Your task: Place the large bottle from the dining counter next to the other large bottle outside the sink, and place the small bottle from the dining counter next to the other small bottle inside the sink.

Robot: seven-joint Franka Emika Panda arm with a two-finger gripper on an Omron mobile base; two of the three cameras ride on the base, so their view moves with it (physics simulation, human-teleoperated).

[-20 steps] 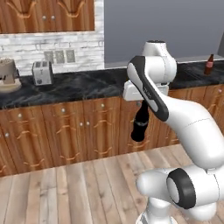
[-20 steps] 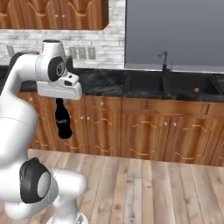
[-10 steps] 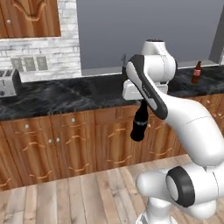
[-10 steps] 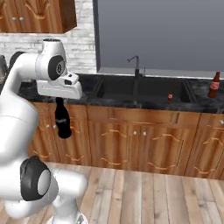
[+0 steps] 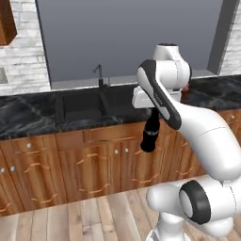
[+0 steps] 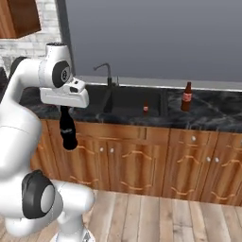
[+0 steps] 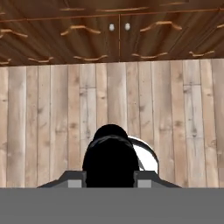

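Observation:
The large bottle (image 5: 149, 135), black with a pale band, hangs upright by its neck from my gripper (image 5: 153, 114), which is shut on it in front of the cabinet doors, below counter height. It shows again as the large bottle (image 6: 68, 133) under the gripper (image 6: 64, 111), left of the sink (image 6: 127, 97). From above, the large bottle (image 7: 110, 158) sits between the gripper (image 7: 109, 178) fingers over the plank floor. The other large bottle (image 6: 187, 96), brown with a red label, stands on the counter right of the sink. A small brown bottle (image 6: 145, 107) stands inside the basin. The small bottle from the dining counter and the dining counter are out of view.
A dark curved tap (image 6: 108, 75) rises behind the sink (image 5: 80, 106). Brown wooden cabinets (image 6: 142, 160) run under the black marble counter (image 6: 217, 116). A grey window panel fills the wall above. An upper cabinet (image 6: 19, 19) hangs at top left. Plank floor lies in front.
The whole scene has slid sideways as the base drove along the counter, bringing the sink in front of me. The black bottle stays held in the same pose.

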